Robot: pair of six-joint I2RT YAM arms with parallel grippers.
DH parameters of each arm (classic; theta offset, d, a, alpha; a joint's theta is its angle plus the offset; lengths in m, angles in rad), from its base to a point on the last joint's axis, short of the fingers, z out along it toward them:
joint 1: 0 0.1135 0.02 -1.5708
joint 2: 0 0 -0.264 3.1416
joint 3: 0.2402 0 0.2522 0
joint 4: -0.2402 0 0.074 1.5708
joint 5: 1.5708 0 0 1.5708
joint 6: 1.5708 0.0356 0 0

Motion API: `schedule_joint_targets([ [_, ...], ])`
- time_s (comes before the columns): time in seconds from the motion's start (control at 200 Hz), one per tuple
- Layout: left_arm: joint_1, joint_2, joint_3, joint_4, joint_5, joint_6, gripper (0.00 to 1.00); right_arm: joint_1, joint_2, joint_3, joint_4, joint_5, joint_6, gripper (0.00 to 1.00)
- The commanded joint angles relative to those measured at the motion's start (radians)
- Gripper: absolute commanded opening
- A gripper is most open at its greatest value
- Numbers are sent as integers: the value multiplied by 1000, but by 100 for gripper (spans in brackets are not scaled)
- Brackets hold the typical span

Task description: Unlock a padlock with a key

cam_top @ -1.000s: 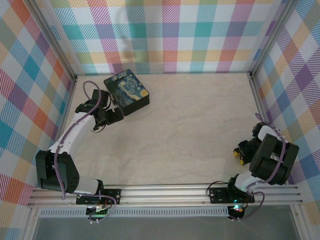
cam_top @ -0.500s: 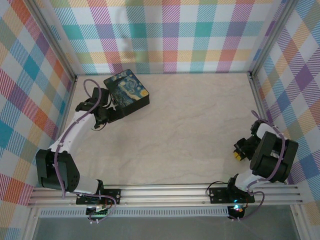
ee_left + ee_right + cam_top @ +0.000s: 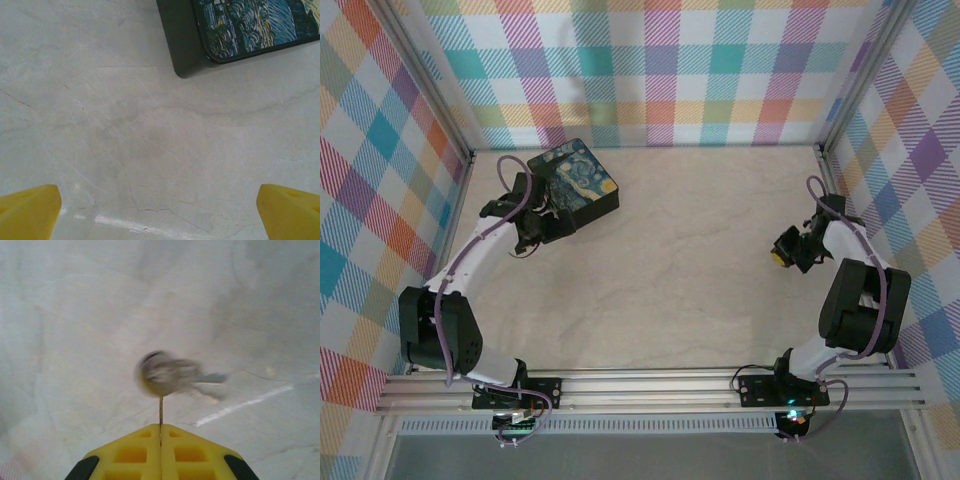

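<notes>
My right gripper (image 3: 160, 426) is shut on the key (image 3: 160, 412), a thin metal strip seen edge-on that sticks out from between the yellow fingers. A blurred silvery ring with another small piece (image 3: 167, 374) hangs at its far end, above the table. From above, the right gripper (image 3: 782, 249) is at the right side of the table. My left gripper (image 3: 536, 226) stands open beside the box, its yellow fingertips (image 3: 30, 210) wide apart over bare table. The padlock is out of view.
A dark box with a Starry Night lid (image 3: 575, 183) sits at the far left; its corner (image 3: 240, 30) is just ahead of the left gripper. Plaid walls and metal rails (image 3: 830, 170) enclose the marble-look table (image 3: 690, 260).
The right gripper shut on the key and the arm swung away from the near edge toward the table's far right. The left gripper moved slightly closer to the box and stayed open.
</notes>
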Motion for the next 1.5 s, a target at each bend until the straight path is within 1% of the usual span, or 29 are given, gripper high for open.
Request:
schedule_joint_targets([
  [0.0, -15, 11, 32, 7, 2, -9, 100, 60, 24, 62, -44, -54, 0, 6],
  [0.105, -19, 27, 33, 6, 7, -10, 100, 177, 69, 130, -76, -54, 0, 7],
  [0.215, -24, 45, 44, 3, 5, -16, 100, 351, 141, 167, -69, -62, 45, 8],
  [0.3, -24, 57, 67, -7, -2, -23, 100, 462, 178, 172, -32, -62, 86, 8],
  [0.405, -24, 64, 97, -23, -11, -23, 100, 552, 207, 169, 5, -74, 133, 8],
  [0.47, -24, 63, 108, -30, -13, -20, 100, 589, 213, 172, 14, -77, 145, 9],
  [0.6, -24, 48, 112, -40, -12, -26, 100, 591, 198, 184, -15, -44, 128, 10],
  [0.655, -24, 40, 104, -36, -10, -28, 100, 591, 201, 204, -44, -29, 104, 15],
  [0.74, -24, 46, 102, -23, -26, -42, 100, 590, 204, 236, -71, -14, 79, 30],
  [0.81, -24, 72, 114, -5, -38, -66, 100, 588, 193, 270, -71, 0, 64, 46],
  [0.875, -23, 103, 134, 23, -55, -96, 100, 588, 182, 316, -69, 10, 39, 56],
  [0.935, -15, 136, 157, 59, -75, -132, 100, 590, 178, 358, -52, -9, 10, 65],
  [0.97, -5, 159, 175, 84, -78, -153, 100, 590, 176, 376, -31, -31, -5, 77],
  [1.02, 14, 196, 198, 137, -53, -182, 100, 595, 177, 392, 2, -69, -17, 95],
  [1.04, 22, 212, 205, 166, -43, -191, 100, 597, 178, 397, 15, -79, -21, 100],
  [1.115, 53, 285, 243, 259, 11, -226, 100, 610, 185, 406, 57, -105, -31, 100],
  [1.2, 71, 392, 336, 290, 52, -243, 100, 630, 186, 397, 100, -127, -37, 99],
  [1.265, 70, 469, 415, 277, 50, -251, 100, 644, 187, 393, 108, -133, -44, 100],
  [1.315, 69, 509, 446, 273, 30, -258, 98, 651, 188, 392, 102, -133, -52, 100],
  [1.41, 67, 546, 464, 269, 10, -267, 95, 656, 172, 364, 109, -138, -57, 100],
  [1.495, 44, 549, 455, 261, -12, -246, 94, 655, 148, 331, 117, -134, -61, 100],
])
